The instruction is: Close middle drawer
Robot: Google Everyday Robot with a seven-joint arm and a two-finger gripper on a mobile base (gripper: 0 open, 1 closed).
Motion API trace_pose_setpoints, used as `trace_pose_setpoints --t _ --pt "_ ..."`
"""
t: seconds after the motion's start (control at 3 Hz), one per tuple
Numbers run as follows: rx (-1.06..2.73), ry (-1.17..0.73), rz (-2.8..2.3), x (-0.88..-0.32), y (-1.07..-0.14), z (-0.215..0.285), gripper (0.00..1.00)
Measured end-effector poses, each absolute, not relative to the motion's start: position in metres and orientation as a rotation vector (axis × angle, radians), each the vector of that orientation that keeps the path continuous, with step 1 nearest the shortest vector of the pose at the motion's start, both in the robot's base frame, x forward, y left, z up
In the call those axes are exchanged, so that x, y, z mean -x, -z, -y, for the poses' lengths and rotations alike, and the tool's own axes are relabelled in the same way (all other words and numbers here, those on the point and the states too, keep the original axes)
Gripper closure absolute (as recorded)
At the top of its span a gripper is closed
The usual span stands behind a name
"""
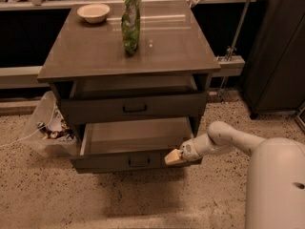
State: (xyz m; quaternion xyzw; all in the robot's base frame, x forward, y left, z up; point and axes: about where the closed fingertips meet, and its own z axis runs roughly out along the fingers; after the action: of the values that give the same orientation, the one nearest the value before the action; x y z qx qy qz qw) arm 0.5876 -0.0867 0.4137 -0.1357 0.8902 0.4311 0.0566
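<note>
The middle drawer stands pulled out from the grey-brown cabinet. Its pale inner box is open to view and looks empty. A small dark handle sits at the centre of its flat front. My gripper is at the right end of that front, at the drawer's front right corner, level with the handle. My white arm reaches in from the right. The taller-fronted drawer above it is slightly out.
On the cabinet top stand a green bag and a pale bowl. A clear bin of clutter sits on the floor at the left. A dark cabinet stands at the right, with a pole stand beside it.
</note>
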Motion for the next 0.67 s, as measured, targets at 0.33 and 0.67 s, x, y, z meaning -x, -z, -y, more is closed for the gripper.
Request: trace_pose_setpoints --t 0.33,0.67 --pt "0.406 -1.3 -2.699 -0.6158 -0.4203 0.0827 1.0" --pt "0.406 -1.293 -2.699 -0.6243 -0.4227 0.0809 1.0"
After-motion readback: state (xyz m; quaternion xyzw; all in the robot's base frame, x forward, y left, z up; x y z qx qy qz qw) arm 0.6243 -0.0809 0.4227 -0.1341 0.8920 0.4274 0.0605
